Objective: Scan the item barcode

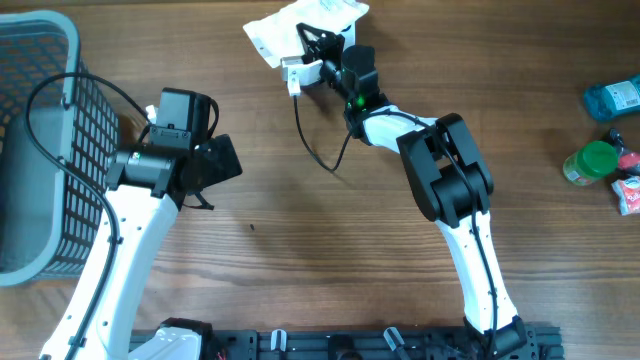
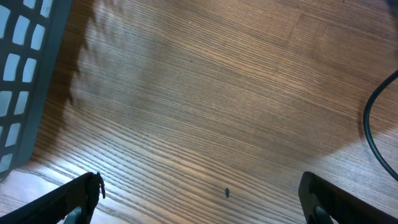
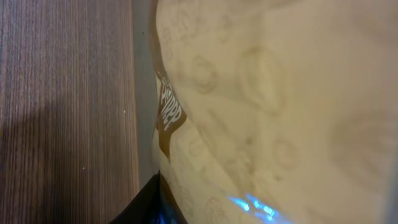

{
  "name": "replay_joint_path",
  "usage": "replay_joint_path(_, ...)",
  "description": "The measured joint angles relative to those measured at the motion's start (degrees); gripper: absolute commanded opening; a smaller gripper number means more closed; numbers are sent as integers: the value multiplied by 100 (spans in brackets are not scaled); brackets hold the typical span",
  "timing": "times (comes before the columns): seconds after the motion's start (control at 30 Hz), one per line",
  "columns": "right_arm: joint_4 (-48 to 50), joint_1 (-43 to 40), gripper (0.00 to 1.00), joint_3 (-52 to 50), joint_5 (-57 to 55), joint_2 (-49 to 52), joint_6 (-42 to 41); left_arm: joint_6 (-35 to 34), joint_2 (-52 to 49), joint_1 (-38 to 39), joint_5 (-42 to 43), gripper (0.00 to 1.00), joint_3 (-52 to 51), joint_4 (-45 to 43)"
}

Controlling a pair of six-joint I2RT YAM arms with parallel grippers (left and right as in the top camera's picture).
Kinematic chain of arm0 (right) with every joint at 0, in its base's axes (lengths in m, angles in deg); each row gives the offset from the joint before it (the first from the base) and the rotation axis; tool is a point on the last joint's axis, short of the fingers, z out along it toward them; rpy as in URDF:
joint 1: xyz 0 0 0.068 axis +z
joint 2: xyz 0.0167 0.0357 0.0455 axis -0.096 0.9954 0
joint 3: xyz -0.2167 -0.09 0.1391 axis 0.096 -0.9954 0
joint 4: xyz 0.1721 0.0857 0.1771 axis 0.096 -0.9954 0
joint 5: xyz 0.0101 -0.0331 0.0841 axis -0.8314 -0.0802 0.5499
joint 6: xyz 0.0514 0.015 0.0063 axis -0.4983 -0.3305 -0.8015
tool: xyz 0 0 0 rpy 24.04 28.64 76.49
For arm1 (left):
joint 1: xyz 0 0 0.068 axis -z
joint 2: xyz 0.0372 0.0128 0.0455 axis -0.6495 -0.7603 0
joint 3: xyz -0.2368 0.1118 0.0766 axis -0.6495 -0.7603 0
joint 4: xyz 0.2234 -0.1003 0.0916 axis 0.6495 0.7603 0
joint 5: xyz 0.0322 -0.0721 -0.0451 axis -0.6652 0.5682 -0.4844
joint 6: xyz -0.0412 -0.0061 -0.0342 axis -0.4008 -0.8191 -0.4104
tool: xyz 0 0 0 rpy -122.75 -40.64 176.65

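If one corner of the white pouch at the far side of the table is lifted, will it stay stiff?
Probably not: the pouch shows soft creases and dents, so it should sag. It is up off the table and looks thin, so likely light and easy to slide on the smooth table. The scanner held by the right gripper might nudge it.

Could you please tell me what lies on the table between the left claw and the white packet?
In the overhead view, only bare wooden table separates the left claw from the white packet; the black cable runs beside that stretch.
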Motion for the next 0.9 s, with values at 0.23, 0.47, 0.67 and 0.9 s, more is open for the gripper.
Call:
replay_joint_path(0.23, 328, -15, 5, 2, -243, 0, -844, 0, 0, 0, -22, 100, 0, -59)
replay_joint_path(0.47, -61, -15, 5, 24, -717, -313, -1937, 175, -7, -234, -350, 100, -164, -592)
replay_joint_path(0.67, -114, -15, 5, 44, -1447, -1139, -2142, 868, -796, -2391, 920, 100, -1733, -2380)
replay_joint_path(0.9, -1178, -52, 4, 52, -3790, -1613, -3595, 1088, -892, -2769, 1436, 100, -1794, -2658)
